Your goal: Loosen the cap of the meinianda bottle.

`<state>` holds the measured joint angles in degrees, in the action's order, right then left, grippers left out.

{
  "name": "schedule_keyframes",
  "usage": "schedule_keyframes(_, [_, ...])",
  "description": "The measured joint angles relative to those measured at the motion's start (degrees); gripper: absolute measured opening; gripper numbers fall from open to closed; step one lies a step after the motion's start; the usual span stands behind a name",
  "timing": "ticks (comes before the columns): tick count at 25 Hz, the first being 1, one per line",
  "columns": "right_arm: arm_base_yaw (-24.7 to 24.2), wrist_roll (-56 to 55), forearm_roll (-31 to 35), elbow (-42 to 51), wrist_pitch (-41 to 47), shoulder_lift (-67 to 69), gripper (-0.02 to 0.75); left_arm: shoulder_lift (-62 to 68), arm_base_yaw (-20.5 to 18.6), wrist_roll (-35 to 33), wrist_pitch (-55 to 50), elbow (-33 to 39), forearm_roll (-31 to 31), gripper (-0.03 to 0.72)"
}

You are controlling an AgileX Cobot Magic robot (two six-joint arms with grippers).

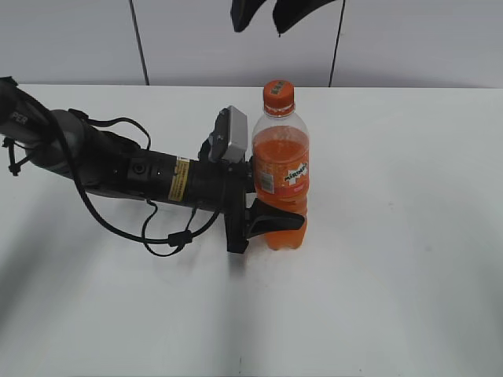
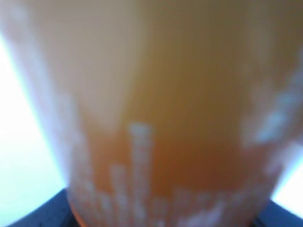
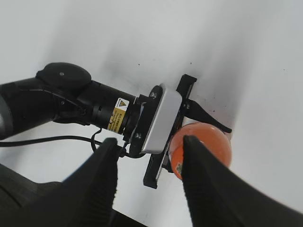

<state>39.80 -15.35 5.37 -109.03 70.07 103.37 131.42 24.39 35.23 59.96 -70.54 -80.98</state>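
The white bench (image 1: 409, 259) carries the meinianda bottle (image 1: 281, 184), which stands upright near the middle and is clamped low on its body by the left gripper (image 1: 271, 220), reaching in from the left. In the left wrist view only blurred orange bottle wall is seen, so contact is close.

The right gripper (image 3: 149, 177) is held above the bottle with its fingers (image 3: 102, 182) parted and nothing between them; in the exterior view only its dark tips show at the top edge.

The cap (image 1: 278, 96) is still seated on the neck and untouched. It appears offset to one side of the gap between the right fingers. Were the descent made without centring, the cap could be struck by one finger and the bottle tipped. The bottle could also be spun in the low grip when the cap is twisted.
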Motion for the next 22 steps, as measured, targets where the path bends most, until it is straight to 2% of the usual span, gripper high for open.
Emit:
schedule_keyframes(8, [0.00, -9.95, -2.81, 4.73, 0.06, -3.32, 0.438, 0.00, 0.00, 0.00, -0.01, 0.00, 0.00, 0.398])
schedule_keyframes(22, [0.00, -16.50, -5.03, 5.88, 0.01, 1.17, 0.448, 0.00, 0.04, 0.06, -0.01, 0.00, 0.11, 0.398])
